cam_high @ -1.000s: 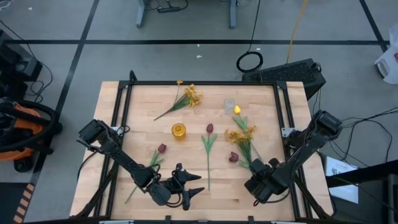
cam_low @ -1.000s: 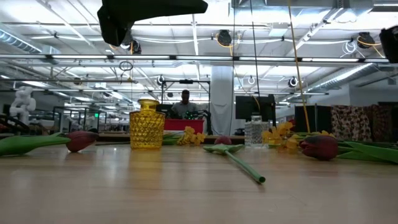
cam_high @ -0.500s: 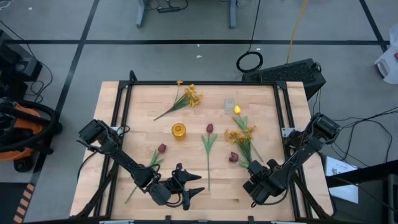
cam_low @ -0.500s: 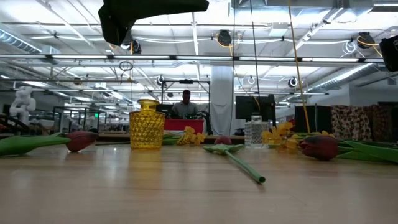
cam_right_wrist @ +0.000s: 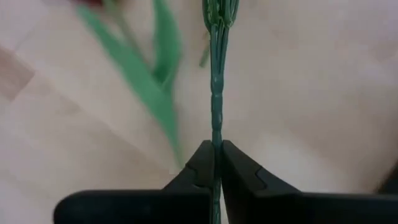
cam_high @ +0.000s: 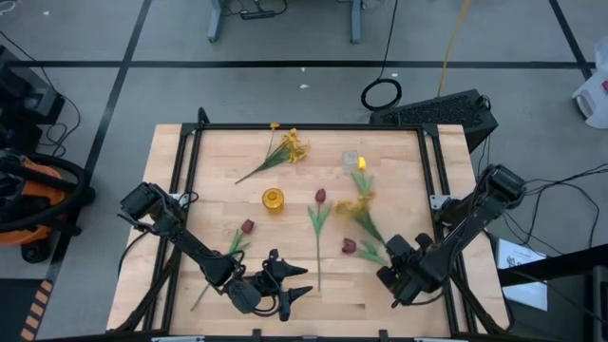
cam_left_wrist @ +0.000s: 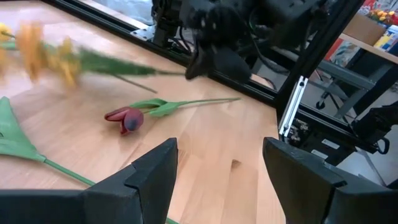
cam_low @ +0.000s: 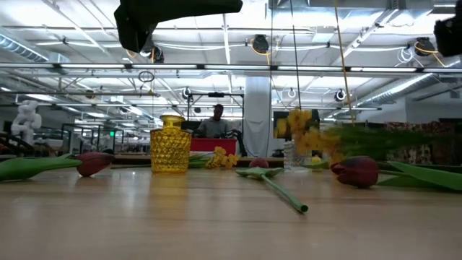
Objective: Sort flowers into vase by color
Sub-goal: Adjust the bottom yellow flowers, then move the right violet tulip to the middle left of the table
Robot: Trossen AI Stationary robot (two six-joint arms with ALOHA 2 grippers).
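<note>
At the lower right of the high view, the right claw [cam_high: 397,258] is pressed together on the thin green stem of the spray of small yellow blossoms [cam_high: 358,206]; the right wrist view shows that stem [cam_right_wrist: 216,99] pinched between the two dark fingers [cam_right_wrist: 200,163], running straight away from them. The spray's long axis slants from the claw up and left across the pale wooden worktop [cam_high: 399,161], blossoms toward the centre. In the low view the blossoms [cam_low: 297,130] sit above the surface, blurred.

Just beside the stem lies a dark red tulip [cam_high: 349,246], head pointing left. At lower centre the left claw [cam_high: 296,282] hangs with its fingers spread, holding nothing. Farther up, another dark red tulip [cam_high: 320,197] lies with its stem running down the frame, and a third [cam_high: 247,227] lies left of it, stem slanting to lower left. Beyond stand a yellow faceted glass vase [cam_high: 273,199] and a small clear glass vase [cam_high: 350,160], with a yellow tulip [cam_high: 362,166] beside the clear one. A second yellow spray [cam_high: 293,144] lies at the far edge, stem pointing lower left.
</note>
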